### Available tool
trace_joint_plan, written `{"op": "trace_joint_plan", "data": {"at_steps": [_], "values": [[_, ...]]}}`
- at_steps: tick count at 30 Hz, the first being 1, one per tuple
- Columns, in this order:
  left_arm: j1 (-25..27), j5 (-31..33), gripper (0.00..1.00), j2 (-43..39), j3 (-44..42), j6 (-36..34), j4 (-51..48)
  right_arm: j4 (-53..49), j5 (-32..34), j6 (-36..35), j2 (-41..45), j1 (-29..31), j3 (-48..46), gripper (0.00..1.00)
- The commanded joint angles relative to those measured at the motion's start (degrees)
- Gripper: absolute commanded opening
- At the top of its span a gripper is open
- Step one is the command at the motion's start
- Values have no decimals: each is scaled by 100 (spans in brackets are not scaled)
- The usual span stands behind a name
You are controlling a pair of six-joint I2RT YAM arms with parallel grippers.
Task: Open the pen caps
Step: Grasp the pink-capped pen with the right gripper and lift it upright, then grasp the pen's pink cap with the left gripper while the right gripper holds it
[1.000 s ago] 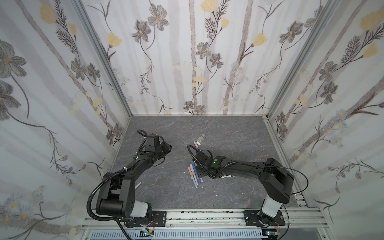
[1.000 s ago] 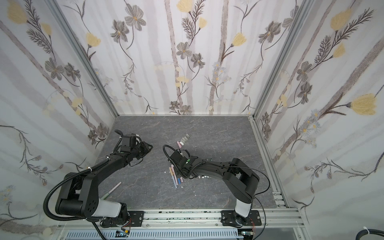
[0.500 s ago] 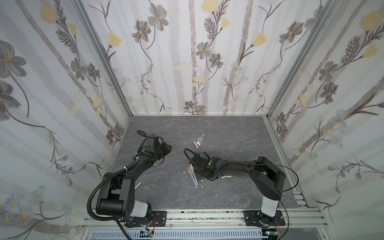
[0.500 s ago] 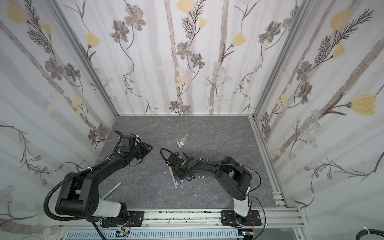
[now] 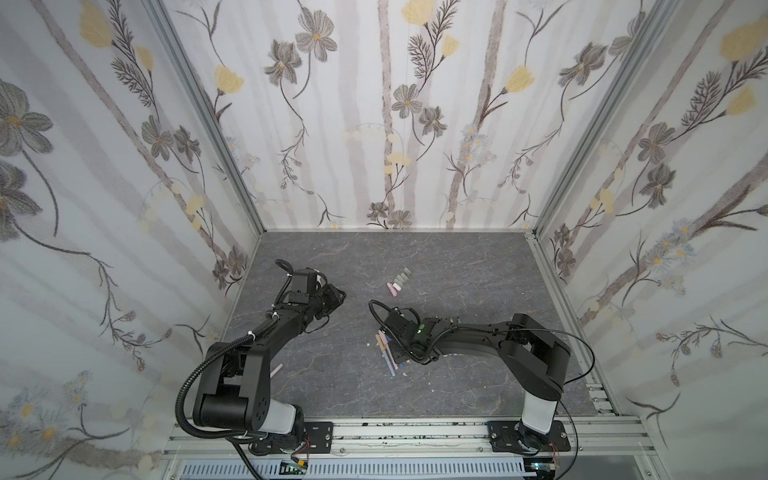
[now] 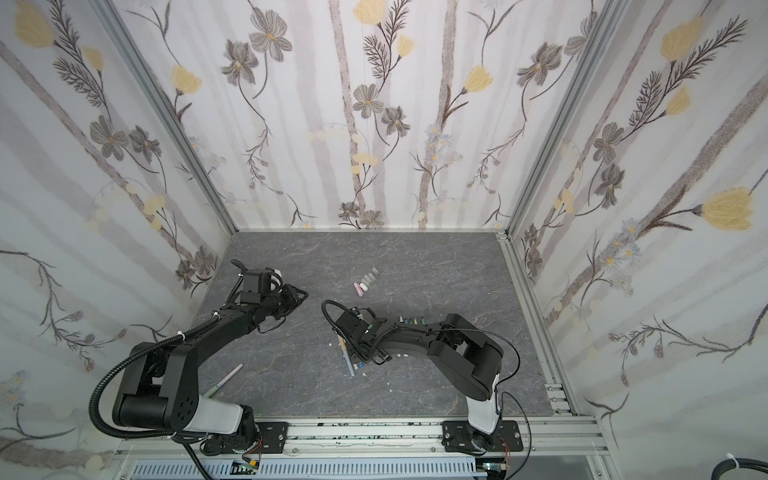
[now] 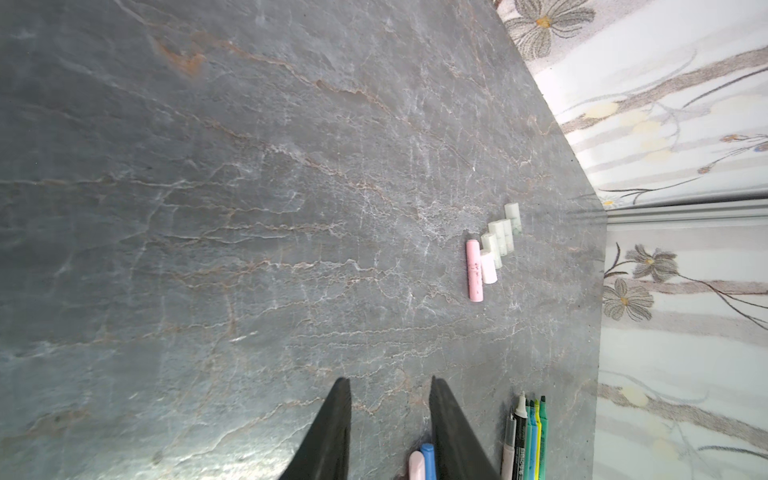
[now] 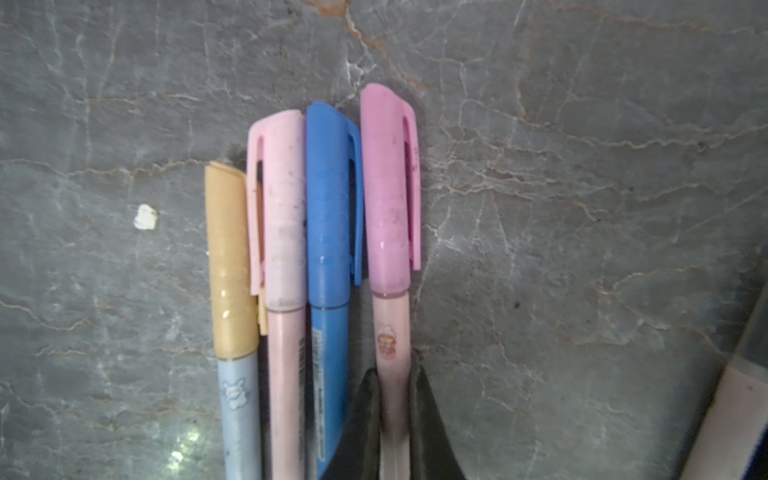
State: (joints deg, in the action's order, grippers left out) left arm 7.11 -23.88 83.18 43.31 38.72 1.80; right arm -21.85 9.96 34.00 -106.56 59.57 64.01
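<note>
Four capped pens lie side by side in the right wrist view. Their pen caps are tan [image 8: 230, 257], pale pink [image 8: 282, 208], blue [image 8: 332, 199] and pink [image 8: 388, 187]. My right gripper [image 8: 395, 368] is shut on the pale barrel [image 8: 390, 332] just below the pink cap. In a top view this pen bundle [image 5: 386, 355] lies under the right wrist. Several loose pen caps [image 7: 490, 249], one pink and the rest whitish or frosted, lie in a row further back [image 5: 399, 280]. My left gripper [image 7: 388, 380] hovers open and empty at the left [image 5: 338, 297].
Several uncapped pens [image 7: 525, 436] lie in a row behind the right forearm [image 6: 411, 321]. A single pen [image 6: 226, 380] rests beside the left arm's base. A white crumb [image 8: 145, 216] sits near the tan cap. Patterned walls enclose the grey slate floor [image 5: 457, 270] on three sides.
My right gripper has shifted left over the pen bundle and closed on the barrel of the pink-capped pen. The left arm has stayed where it was.
</note>
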Motion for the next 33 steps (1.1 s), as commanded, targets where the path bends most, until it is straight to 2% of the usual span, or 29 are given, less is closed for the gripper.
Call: {"op": "trace_joint_plan", "data": {"at_steps": [1, 8, 15, 16, 24, 33], "values": [[69, -268, 32, 27, 157, -128, -12, -316, -187, -34, 120, -70, -146, 5], [668, -349, 33, 56, 524, -4, -233, -53, -196, -290, 1056, -554, -586, 0], [1644, -543, 35, 301, 824, 533, 136, 671, -962, -407, 2088, -1219, -1114, 0], [1761, -561, 35, 337, 828, 640, 276, 742, -1063, -405, 2170, -1453, -1142, 0], [2401, -557, 36, 650, 1023, 1128, 907, 947, -1535, -404, 2359, -1767, -1036, 0], [2652, -549, 36, 1138, 1359, 1207, 1085, 1063, -1737, -333, 2351, -1778, -978, 0]]}}
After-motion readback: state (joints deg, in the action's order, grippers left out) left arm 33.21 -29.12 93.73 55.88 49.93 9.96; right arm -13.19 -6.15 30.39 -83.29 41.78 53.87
